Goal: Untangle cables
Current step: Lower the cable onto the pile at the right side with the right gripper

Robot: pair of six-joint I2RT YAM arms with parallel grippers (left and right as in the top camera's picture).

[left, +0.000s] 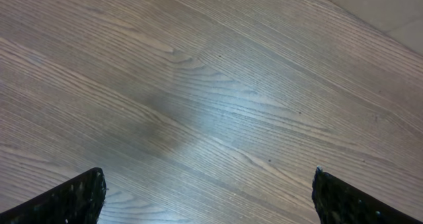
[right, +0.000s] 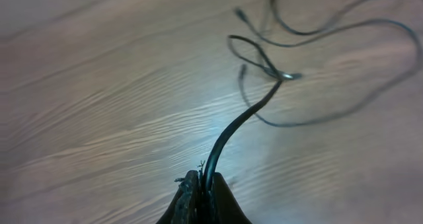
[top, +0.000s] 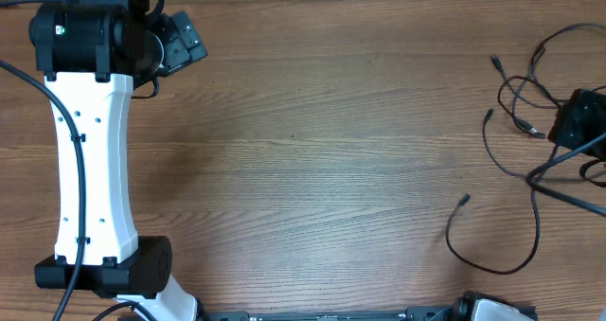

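Several thin black cables [top: 519, 92] lie in loose strands at the table's right side. One long strand [top: 536, 222] loops toward the front and ends in a small plug [top: 463, 200]. My right gripper [top: 579, 120] sits over the strands at the right edge. In the right wrist view it [right: 205, 184] is shut on one cable [right: 244, 118], which rises from the jaws to the crossed strands [right: 277, 72] on the wood. My left gripper [top: 180, 39] is at the far left back, well away from the cables. In the left wrist view it [left: 208, 178] is open and empty over bare wood.
The white left arm [top: 90, 151] runs along the left side from front to back. A thicker black arm wire [top: 568, 196] crosses near the right edge. Arm bases sit at the front edge [top: 322, 315].
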